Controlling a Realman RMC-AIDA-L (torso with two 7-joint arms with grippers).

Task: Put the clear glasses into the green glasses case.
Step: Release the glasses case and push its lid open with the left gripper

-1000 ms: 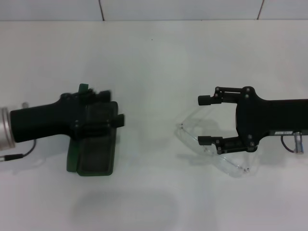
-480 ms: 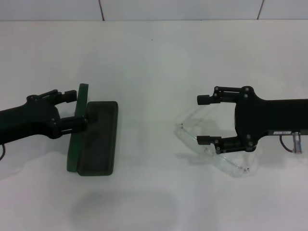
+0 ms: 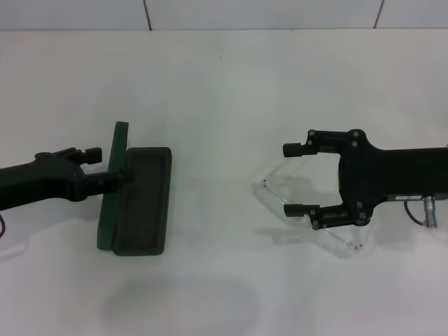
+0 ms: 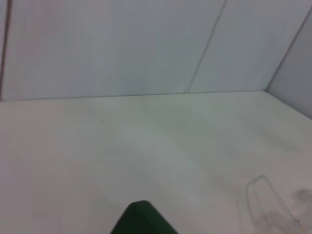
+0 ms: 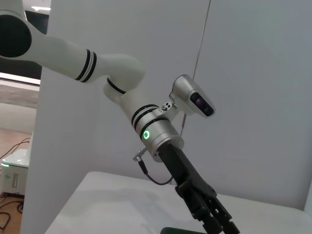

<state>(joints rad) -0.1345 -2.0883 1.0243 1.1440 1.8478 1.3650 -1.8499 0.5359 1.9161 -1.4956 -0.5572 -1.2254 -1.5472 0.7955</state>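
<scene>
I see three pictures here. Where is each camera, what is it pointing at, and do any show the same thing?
Head view: up on the robot, looking down at the table, green glasses case, clear glasses, left gripper and right gripper.
Left wrist view: low over the table, facing the wall; a case corner and the glasses show, no robot parts.
Right wrist view: faces across at the left arm.
Head and left wrist views share case and glasses.

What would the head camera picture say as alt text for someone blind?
On a white table, the right gripper hangs open over clear glasses. The left gripper is beside the raised lid of an open green glasses case.
</scene>
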